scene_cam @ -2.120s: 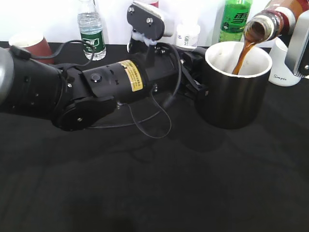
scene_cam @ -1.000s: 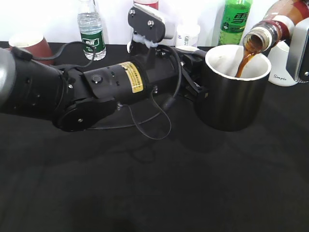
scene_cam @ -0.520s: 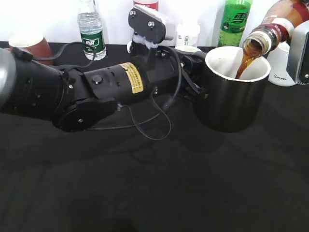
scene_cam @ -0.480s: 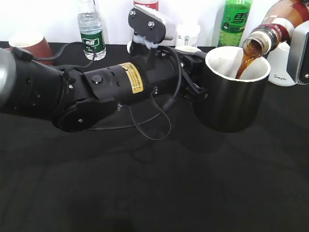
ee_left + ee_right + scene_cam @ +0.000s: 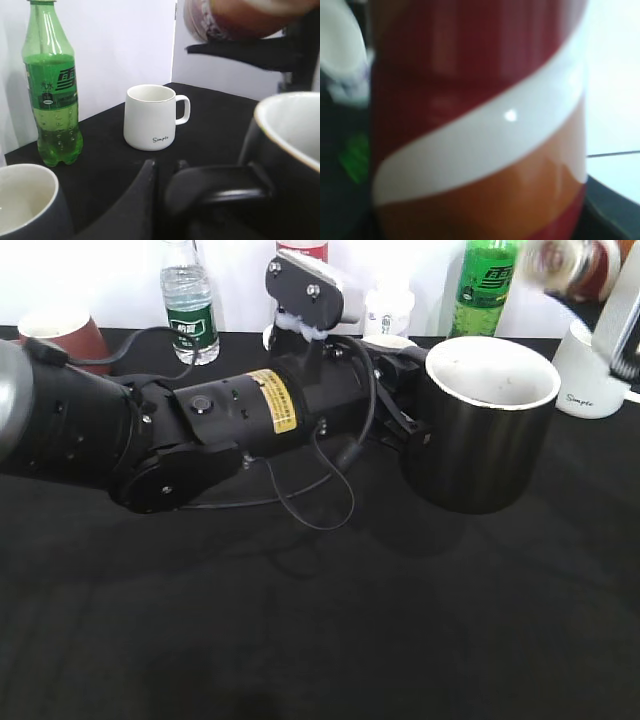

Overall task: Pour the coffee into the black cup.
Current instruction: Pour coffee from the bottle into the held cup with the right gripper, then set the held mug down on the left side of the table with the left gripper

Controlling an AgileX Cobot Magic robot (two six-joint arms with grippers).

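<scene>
The black cup is held upright above the black table, right of centre; the left gripper is closed on its handle, steadying it from the left side; no stream falls into it, and its contents cannot be seen from this angle. The coffee bottle hangs blurred at the top right, above and just behind the cup's far rim, mouth pointing left, long axis near level, judged to be tipping back upright; the right gripper is closed on it, the wrap filling the right wrist view, so the right arm is the one to move next. Behind stand a white mug, a green bottle, a water bottle and a reddish cup; a white wall backs the table.
</scene>
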